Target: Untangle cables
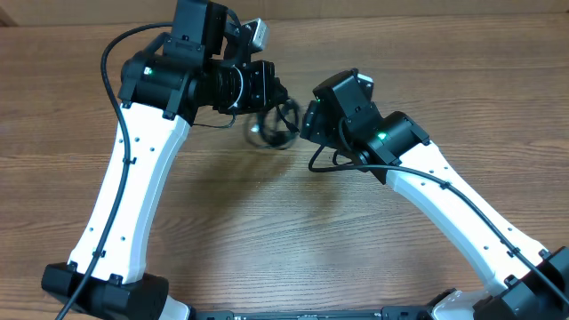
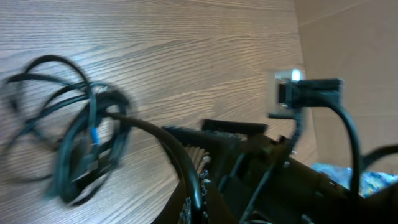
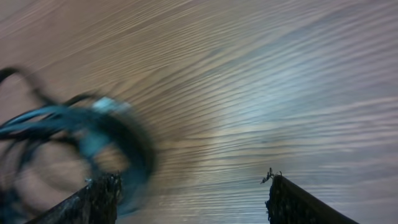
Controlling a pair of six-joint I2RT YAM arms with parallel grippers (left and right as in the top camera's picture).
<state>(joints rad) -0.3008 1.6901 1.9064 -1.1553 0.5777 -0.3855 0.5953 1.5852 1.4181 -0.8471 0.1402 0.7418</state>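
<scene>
The cables (image 1: 269, 133) hang as one small tangled bundle of thin black cords above the wooden table, between my two grippers. In the left wrist view the bundle (image 2: 74, 143) sits at the left, and one black strand (image 2: 177, 155) arches from it into my left gripper (image 2: 196, 202), which is shut on that strand. My left gripper (image 1: 277, 96) hangs just above the bundle. My right gripper (image 1: 307, 120) is close on the bundle's right. In the right wrist view it (image 3: 189, 186) stands open over bare wood, with the blurred bundle (image 3: 81, 130) beside its left finger (image 3: 93, 202).
The right arm's black wrist and its camera block (image 2: 308, 93) fill the right side of the left wrist view. Thick black arm cables (image 1: 111, 53) loop off both white arms. A cardboard-coloured wall (image 2: 348, 37) stands past the table edge.
</scene>
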